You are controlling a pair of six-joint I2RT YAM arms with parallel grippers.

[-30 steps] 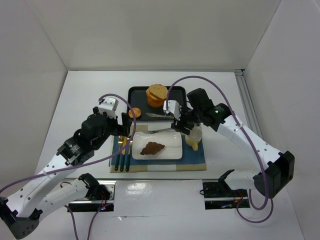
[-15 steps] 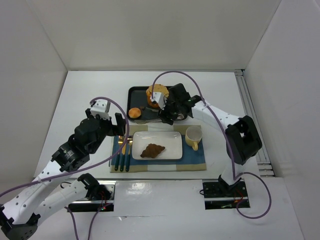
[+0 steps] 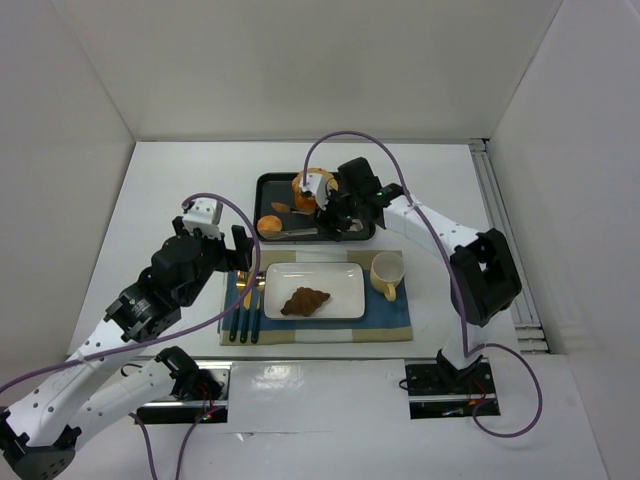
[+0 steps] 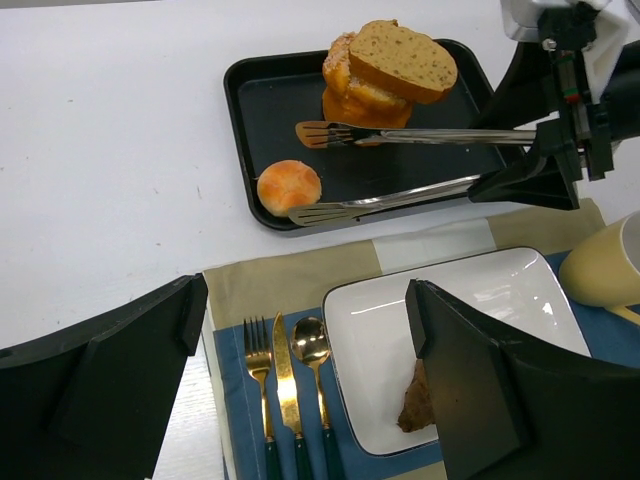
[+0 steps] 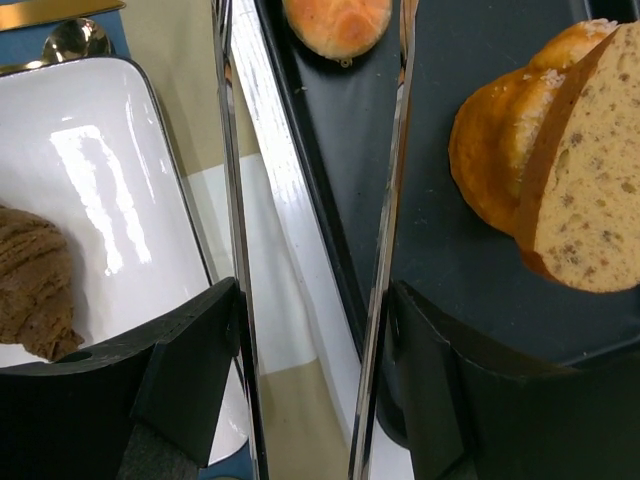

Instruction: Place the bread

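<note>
A white table with two robot arms, seen from above. The right pincer reaches over a black tray and is clamped on the outer sides of a pair of metal tongs, pressing them only partway, so their two blades stay spread and ready to take bread. A blue and beige placemat lies below and behind this pincer, nearer the arm bases. On it sits a white plate, nearer the arm bases than the pincer, which is probably where the bread goes.

The sliced bread, golden crust and pale speckled crumb, is stacked on the tray just outside the right-hand blade. A dark brown croissant lies on the plate already. A yellow cup stands on the mat behind the pincer. The small round bun rests on the tray ahead of the blade tips, roughly between them, so it looks like the next piece. Gold cutlery lies left of the plate.

The left pincer hovers over the mat's edge, spread wide and empty, apparently kept clear.
</note>
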